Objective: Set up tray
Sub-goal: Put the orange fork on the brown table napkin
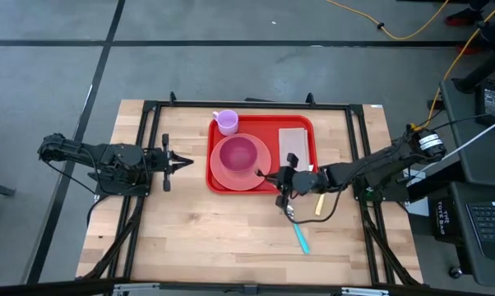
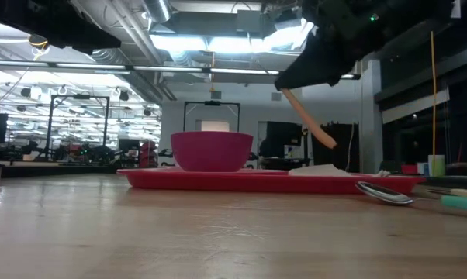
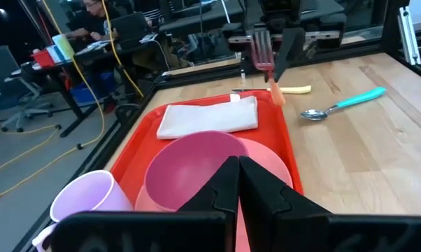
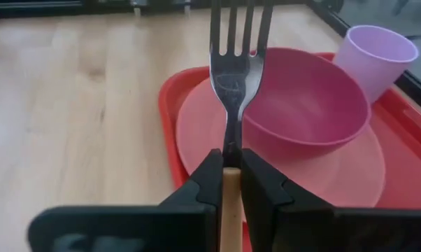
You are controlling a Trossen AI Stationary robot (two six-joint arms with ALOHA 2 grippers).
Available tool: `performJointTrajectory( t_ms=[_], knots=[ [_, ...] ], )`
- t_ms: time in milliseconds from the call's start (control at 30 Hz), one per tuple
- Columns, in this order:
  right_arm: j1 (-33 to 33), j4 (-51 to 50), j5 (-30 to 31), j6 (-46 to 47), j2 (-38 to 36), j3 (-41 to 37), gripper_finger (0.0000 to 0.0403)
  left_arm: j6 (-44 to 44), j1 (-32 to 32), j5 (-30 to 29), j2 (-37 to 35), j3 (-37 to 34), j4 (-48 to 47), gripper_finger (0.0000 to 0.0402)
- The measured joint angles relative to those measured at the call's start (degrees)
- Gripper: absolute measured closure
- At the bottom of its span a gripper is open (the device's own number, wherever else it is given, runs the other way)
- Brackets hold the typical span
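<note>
From above, the large flat red plastic tray [image 1: 301, 164] lies in the middle of the wooden bench [image 1: 190, 238], and the right pincer [image 1: 282, 178] hangs at its near rim while the left pincer [image 1: 184, 163] waits closed and empty just beside the tray. From bench height the metal fork with the pale orange handle [image 2: 307, 120] hangs tilted above the tray. In the right wrist view the jaws are clamped on the fork's neck, tines over the round pink plate [image 4: 350, 175], so I think it should come down level onto a bare part of the tray, clear of the deep pink bowl [image 4: 305, 105].

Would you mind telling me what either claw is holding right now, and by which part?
The right claw holds a fork where its metal neck meets the handle; the left claw is shut on nothing.
</note>
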Motion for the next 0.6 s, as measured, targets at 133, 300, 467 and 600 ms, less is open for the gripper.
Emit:
performJointTrajectory(
  t_ms=[133, 300, 467, 600],
  knots=[
    [-2.11, -0.11, -3.09, -1.16, 0.00, 0.00, 0.0367, 0.02, 0.00, 0.02, 0.00, 0.01, -0.02, 0.0398],
    [-4.31, 0.04, -4.74, -1.23, 0.00, 0.00, 0.0367, 0.02, 0.01, 0.04, 0.00, 0.00, -0.02, 0.0395],
    [-5.01, 0.02, -4.30, 1.08, 0.00, 0.00, 0.0367, 0.02, 0.01, 0.04, 0.01, 0.01, -0.02, 0.0394],
    [-4.94, 0.02, -4.33, 1.71, 0.00, 0.00, 0.0367, 0.02, 0.00, 0.07, 0.00, 0.00, -0.02, 0.0397]
  ],
)
